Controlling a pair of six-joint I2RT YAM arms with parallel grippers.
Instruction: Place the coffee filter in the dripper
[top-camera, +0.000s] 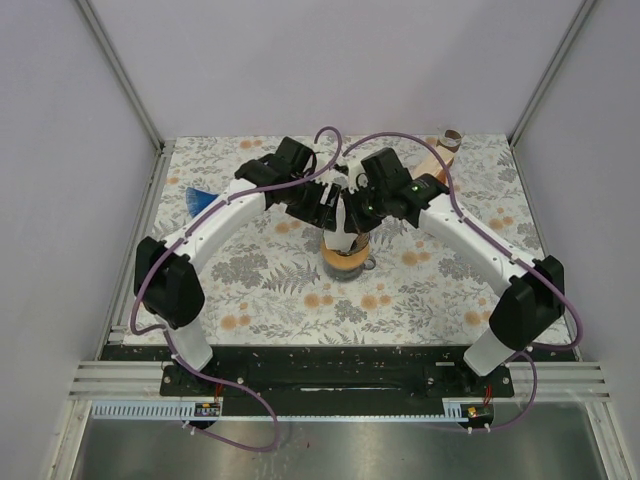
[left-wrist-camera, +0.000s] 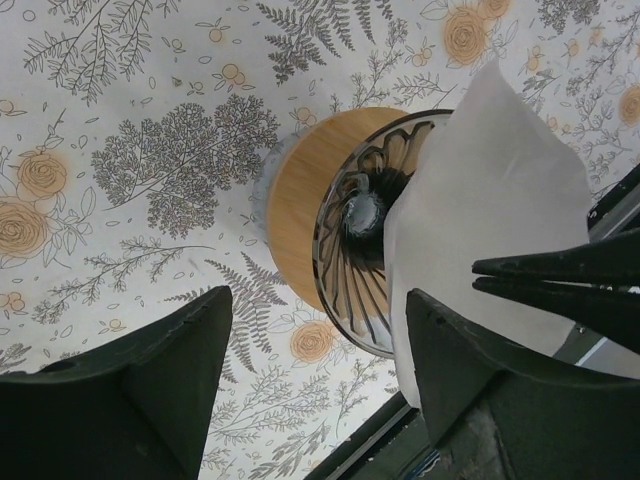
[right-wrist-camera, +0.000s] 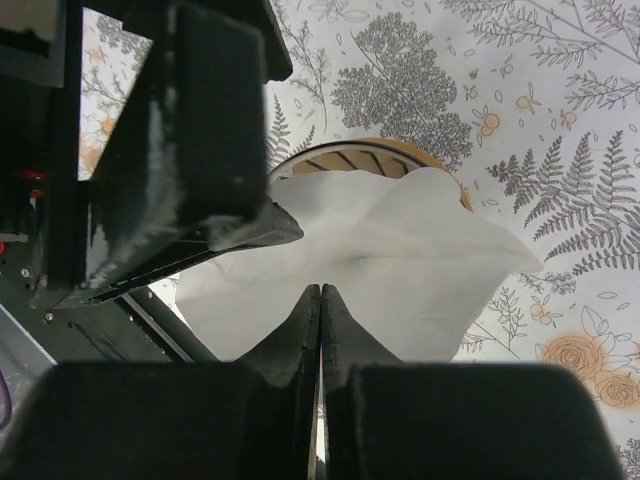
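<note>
White paper filter (right-wrist-camera: 400, 250) half hiding dripper (left-wrist-camera: 352, 250), pinched by right claw (right-wrist-camera: 320, 292), left claw (left-wrist-camera: 315, 300) spread.

Probably a lab test cell: plain white walls (top-camera: 330, 60), aluminium frame rails (top-camera: 119, 72), floral tablecloth (top-camera: 270, 290).

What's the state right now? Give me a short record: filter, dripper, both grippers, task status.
coffee filter: white paper, opened out, held over one side of the dripper's rim
dripper: ribbed glass cone on a round wooden base, upright on a glass server, ribs showing
right gripper: shut on the coffee filter
left gripper: open, close beside the coffee filter, not gripping it
status: coffee filter not yet seated in the dripper
</note>
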